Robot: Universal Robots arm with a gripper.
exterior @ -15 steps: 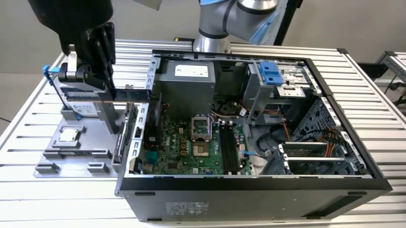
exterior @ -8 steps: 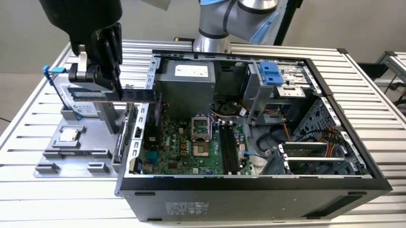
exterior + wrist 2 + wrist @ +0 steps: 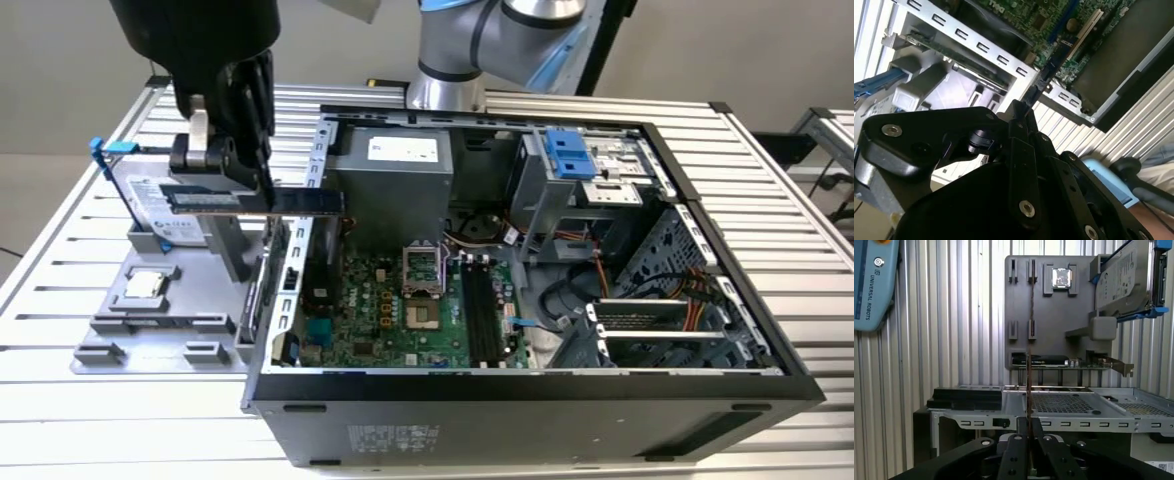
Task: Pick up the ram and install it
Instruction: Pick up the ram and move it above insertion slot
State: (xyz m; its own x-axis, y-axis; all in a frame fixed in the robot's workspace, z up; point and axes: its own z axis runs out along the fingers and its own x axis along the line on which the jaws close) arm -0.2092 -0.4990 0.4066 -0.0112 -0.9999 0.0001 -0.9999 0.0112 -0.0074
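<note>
- Black gripper (image 3: pixel 1029 427) linkage sits closest to the lens in the first wrist view, fingers pinched shut on the ram (image 3: pixel 1030 335), which shows there edge-on as a thin line.
- In the exterior view, hangs level and free of contact above the computer case (image 3: pixel 534 410), over the case wall on the exterior view's left.
- One end of the ram reaches just over the case interior. The other end sticks out above the grey parts tray (image 3: pixel 147 335), which lies on the worktop (image 3: pixel 80 420) beside the case.
- Not yet seated: long black slots (image 3: pixel 481 310) lie low inside the case on the green motherboard (image 3: pixel 380 310), well apart from the ram.
- Reads as the carry stage, with the pick done and the install open.
- Worth keeping the grip firm and the stick's long edge parallel to a slot.
- Worth clearing the case wall before any descent.
- Calls for a straight, untilted push with even pressure along the length, since a board this thin probably flexes or jams if cocked.
</note>
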